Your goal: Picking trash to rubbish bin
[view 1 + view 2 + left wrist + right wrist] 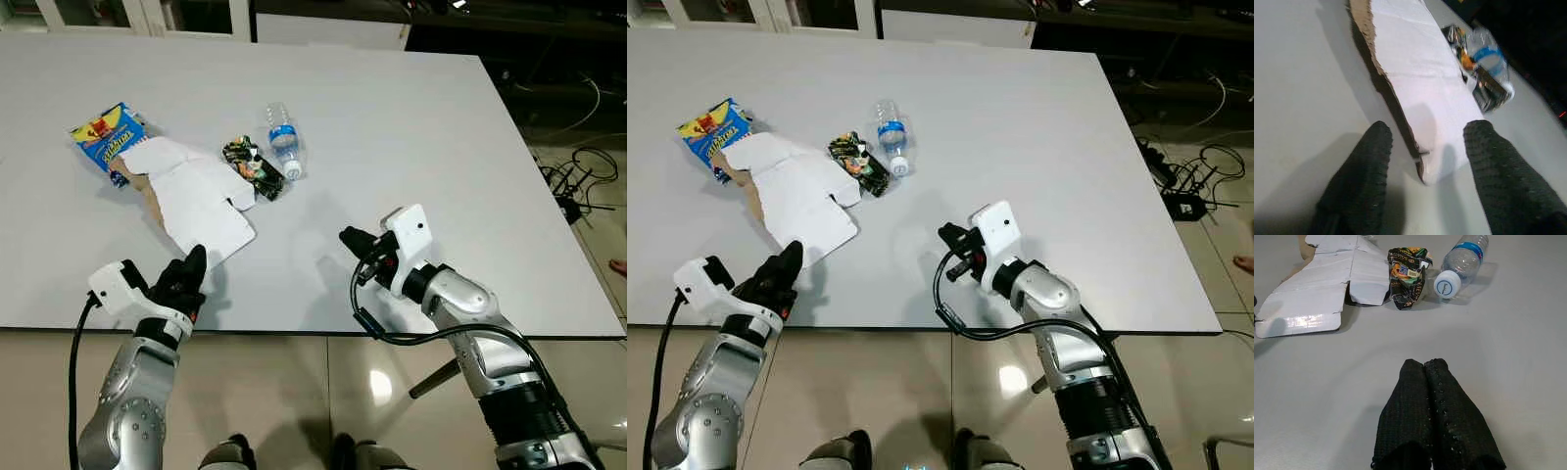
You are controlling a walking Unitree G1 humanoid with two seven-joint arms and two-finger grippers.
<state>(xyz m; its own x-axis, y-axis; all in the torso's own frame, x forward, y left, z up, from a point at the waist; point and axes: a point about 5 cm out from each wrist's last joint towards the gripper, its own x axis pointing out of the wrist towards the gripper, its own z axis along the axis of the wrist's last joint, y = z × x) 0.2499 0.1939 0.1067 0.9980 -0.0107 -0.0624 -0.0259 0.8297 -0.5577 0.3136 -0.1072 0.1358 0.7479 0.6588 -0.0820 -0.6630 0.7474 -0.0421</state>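
Lying flat toward the desk's (441,147) left side, a torn white carton (196,196) hides part of a blue snack bag (106,134) near the left edge, but most of the bag is seen. A crumpled dark wrapper (253,168) is tucked against the carton's right side, with a clear bottle (285,140) just beside it; the print on the wrapper cannot be read. The left claw (1422,166) is held wide open at the near edge, one finger on each side of the carton's near corner, which lies between them without being gripped. The right claw (1432,401) is held near the front edge, well apart from the trash, its fingers pressed together and empty; the bottle's cap is pointed toward it.
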